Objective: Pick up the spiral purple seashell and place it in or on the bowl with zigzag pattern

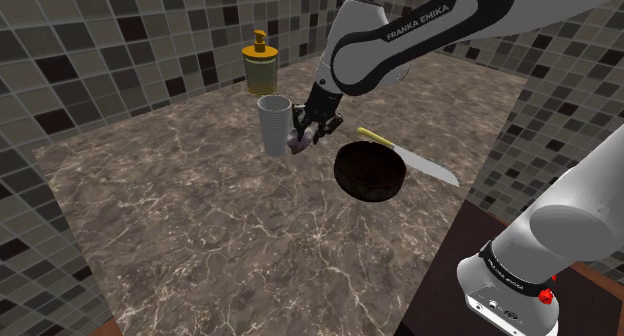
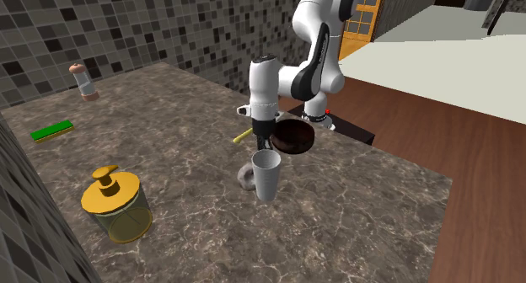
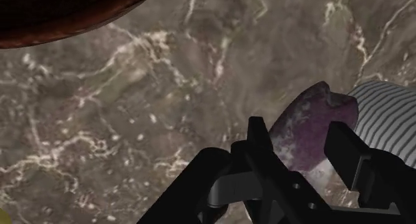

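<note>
Marble surface [image 1: 200, 244] carried everything. White arm [image 1: 400, 34] reached down between the dark bowl [image 1: 369, 172] and the white ribbed cup [image 1: 273, 124]. Purple seashell [image 3: 310, 126] sat low over the surface, just beside the cup and apart from the bowl. Jaws clasped the seashell, one finger on each side, spread to shell width.
</note>
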You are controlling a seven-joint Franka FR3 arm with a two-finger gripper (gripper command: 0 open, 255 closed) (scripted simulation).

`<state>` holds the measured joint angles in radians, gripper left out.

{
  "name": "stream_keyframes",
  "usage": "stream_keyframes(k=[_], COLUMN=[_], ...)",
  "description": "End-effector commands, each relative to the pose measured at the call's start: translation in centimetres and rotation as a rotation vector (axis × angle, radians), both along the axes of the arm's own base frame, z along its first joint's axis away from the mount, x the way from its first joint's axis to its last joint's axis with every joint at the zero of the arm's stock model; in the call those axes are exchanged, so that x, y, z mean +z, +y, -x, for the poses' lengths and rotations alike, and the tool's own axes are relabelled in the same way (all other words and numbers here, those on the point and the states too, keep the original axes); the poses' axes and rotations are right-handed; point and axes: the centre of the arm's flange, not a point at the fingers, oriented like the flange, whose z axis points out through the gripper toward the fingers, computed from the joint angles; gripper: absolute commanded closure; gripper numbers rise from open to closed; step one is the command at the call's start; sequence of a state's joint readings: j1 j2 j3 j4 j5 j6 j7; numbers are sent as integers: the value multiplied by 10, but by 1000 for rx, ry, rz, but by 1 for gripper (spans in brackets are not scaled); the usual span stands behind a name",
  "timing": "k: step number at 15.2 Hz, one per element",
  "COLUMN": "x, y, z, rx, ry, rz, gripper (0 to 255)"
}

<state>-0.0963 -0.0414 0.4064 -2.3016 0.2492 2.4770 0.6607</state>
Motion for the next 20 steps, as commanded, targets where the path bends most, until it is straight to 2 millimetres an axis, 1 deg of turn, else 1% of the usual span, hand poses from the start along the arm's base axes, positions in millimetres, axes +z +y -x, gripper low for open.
stream_keyframes(k=[1,8,9,10,13,20], x=[8,45,38,38,8,-28], y=[-1,-1,-1,-1,-20,-12], z=[1,1,1,1,-23,-26], rx=[-1,-1,-1,-1,-65,-65], ry=[9,9,8,8,114,114], rz=[2,2,1,1,-3,-3], gripper=[255,255,255,0,0,0])
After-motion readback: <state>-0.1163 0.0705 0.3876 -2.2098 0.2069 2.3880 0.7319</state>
